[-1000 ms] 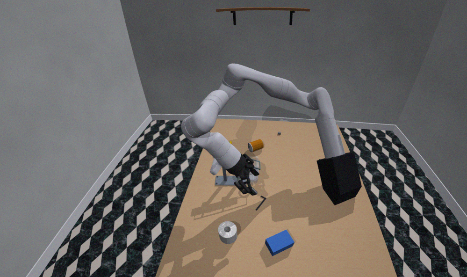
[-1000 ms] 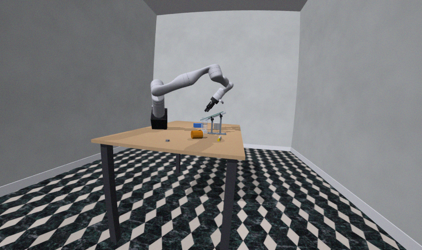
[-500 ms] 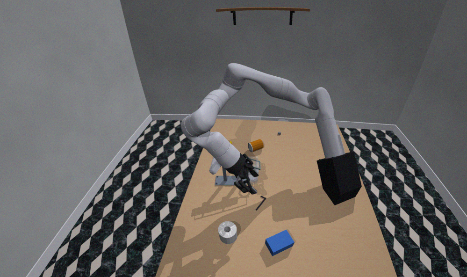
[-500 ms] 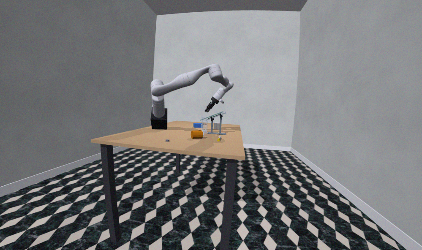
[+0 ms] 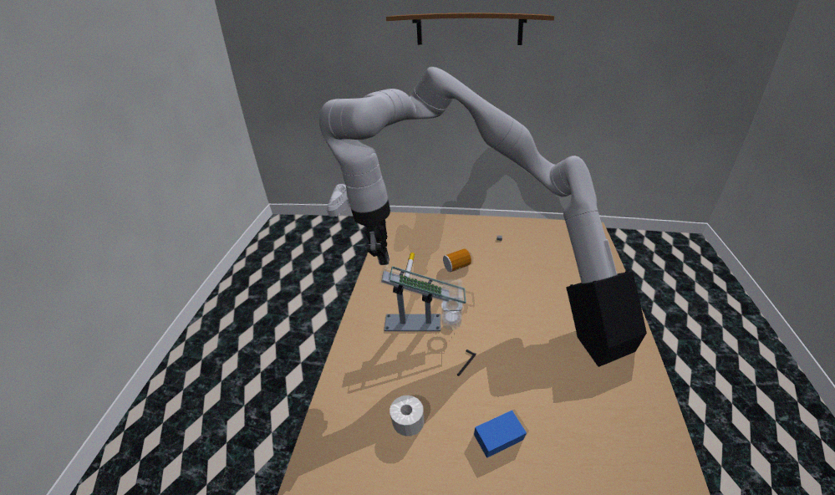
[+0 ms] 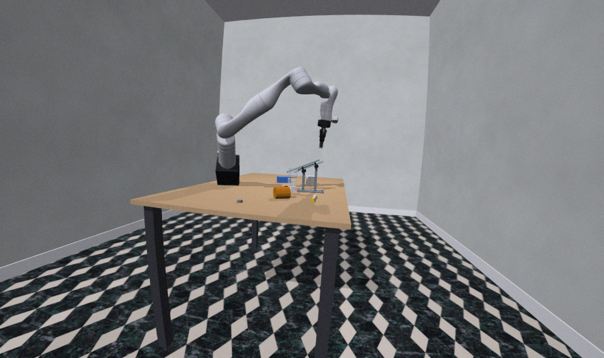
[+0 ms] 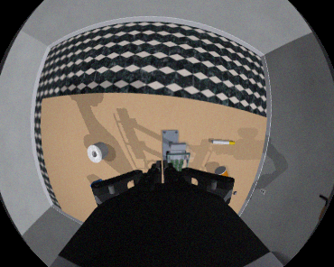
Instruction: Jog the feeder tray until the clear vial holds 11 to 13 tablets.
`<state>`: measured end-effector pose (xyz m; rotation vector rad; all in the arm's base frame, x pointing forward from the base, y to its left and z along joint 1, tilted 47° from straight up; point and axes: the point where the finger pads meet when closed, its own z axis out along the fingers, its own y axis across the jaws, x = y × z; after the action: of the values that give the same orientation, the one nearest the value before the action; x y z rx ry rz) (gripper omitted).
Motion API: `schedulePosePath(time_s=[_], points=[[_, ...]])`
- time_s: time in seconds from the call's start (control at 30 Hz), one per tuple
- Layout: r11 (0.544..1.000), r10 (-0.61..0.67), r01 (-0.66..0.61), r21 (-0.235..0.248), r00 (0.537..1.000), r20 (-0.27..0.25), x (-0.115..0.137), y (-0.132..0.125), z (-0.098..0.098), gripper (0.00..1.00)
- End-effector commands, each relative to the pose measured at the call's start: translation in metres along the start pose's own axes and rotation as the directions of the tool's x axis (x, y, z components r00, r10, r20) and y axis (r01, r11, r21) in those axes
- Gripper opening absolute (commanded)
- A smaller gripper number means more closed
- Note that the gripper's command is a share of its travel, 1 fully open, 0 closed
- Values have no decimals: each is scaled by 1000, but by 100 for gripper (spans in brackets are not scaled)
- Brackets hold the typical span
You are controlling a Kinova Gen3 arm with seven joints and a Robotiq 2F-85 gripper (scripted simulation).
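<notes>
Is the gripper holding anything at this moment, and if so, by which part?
Nothing is held. The gripper is shut on nothing, hanging above the raised end of the feeder tray without touching it.
</notes>
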<state>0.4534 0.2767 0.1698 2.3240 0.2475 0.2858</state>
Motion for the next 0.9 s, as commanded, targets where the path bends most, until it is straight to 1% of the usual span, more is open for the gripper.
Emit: schedulePosePath(time_s=[0.0, 0.07, 0.57, 0.7, 0.87], points=[[999, 33, -31, 24, 997, -77, 27, 36, -55, 0], [999, 32, -30, 21, 996, -89, 31, 42, -61, 0], [999, 32, -30, 23, 996, -89, 31, 42, -59, 0], [999, 33, -31, 27, 996, -88, 32, 42, -51, 0], [999, 33, -31, 27, 996, -88, 34, 41, -30, 0]])
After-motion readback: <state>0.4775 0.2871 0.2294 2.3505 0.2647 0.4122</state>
